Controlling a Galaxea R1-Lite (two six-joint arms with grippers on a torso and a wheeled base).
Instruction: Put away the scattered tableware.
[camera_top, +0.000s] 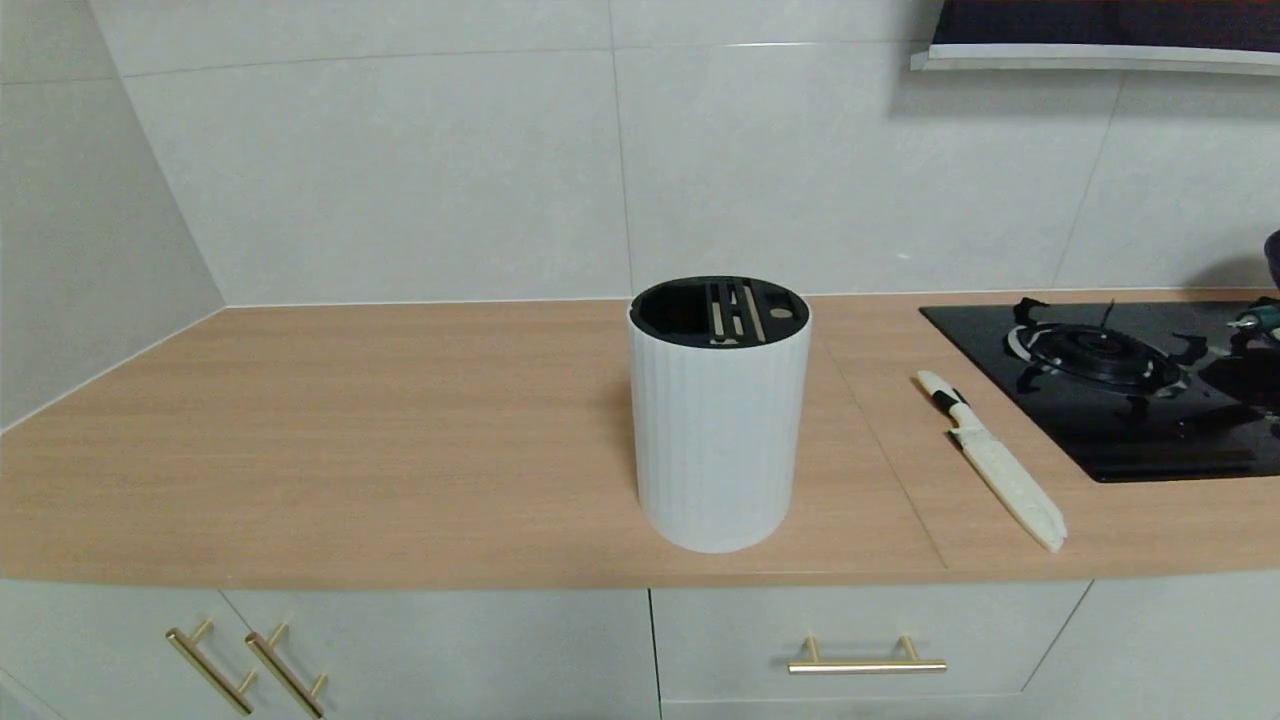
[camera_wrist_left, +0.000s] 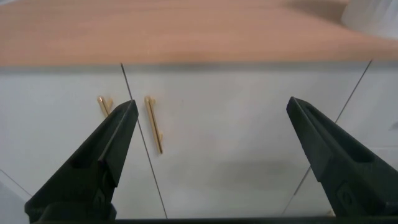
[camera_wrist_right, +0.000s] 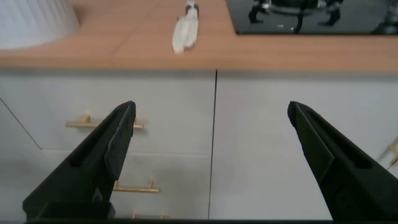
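A wood countertop (camera_top: 400, 450) under pale wall tiles (camera_top: 400, 170) bears an upright white holder (camera_top: 718, 440). The knife (camera_top: 995, 465) lies flat between it and the black hob (camera_top: 1110, 390). Left gripper (camera_wrist_left: 211, 107) and right gripper (camera_wrist_right: 211, 107) gape wide before the cabinet doors (camera_top: 450, 650).

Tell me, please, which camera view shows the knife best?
The head view: the whole knife lies flat between holder and hob. The right wrist view catches it distant and foreshortened; the left wrist view faces cabinet doors.

The left gripper (camera_wrist_left: 211, 109) has two matte black fingers (camera_wrist_left: 102, 155), broad at the base and tapering to blunt tips. The right gripper (camera_wrist_right: 211, 111) looks identical, with flat, angular faces.
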